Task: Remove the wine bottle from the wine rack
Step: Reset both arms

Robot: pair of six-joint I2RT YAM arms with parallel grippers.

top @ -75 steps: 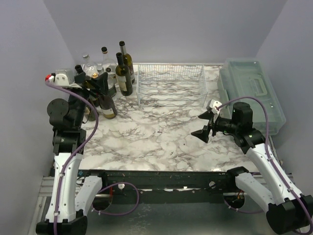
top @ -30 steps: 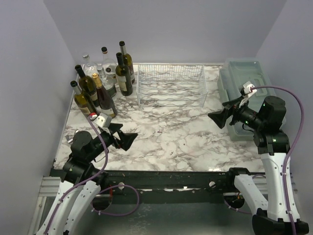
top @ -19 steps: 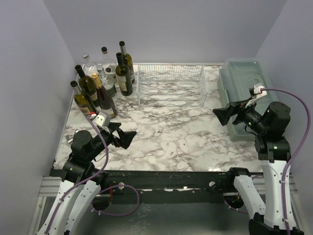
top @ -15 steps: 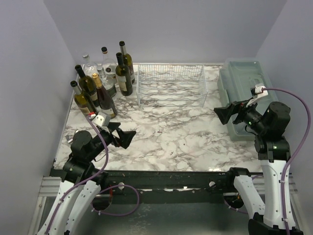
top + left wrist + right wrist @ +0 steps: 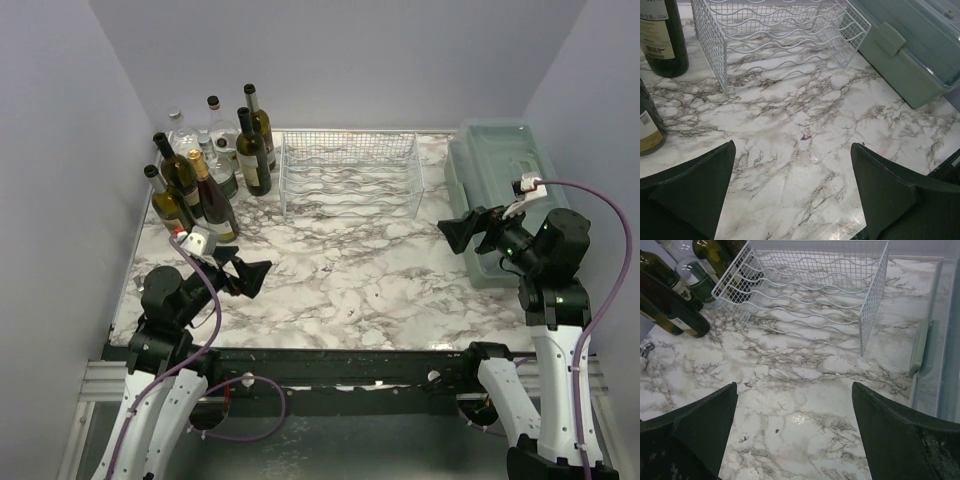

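Toppling is looking like the main hazard: the wine rack [image 5: 350,175] is showing empty cradles, the bottles [image 5: 205,170] are standing clustered just left of it, and the left gripper [image 5: 255,278] and right gripper [image 5: 458,232] are hanging spread wide, holding nothing, so a careless low sweep could be knocking that cluster over.

Bare marble table [image 5: 340,280] is stretching across the near and middle area, leaving wide passage toward the white wire wine rack [image 5: 349,175] standing far centre, its top lying open. Upright bottles [image 5: 213,205] are crowding the far left, just beside the rack. A translucent plastic box [image 5: 500,160] is walling off the right edge.
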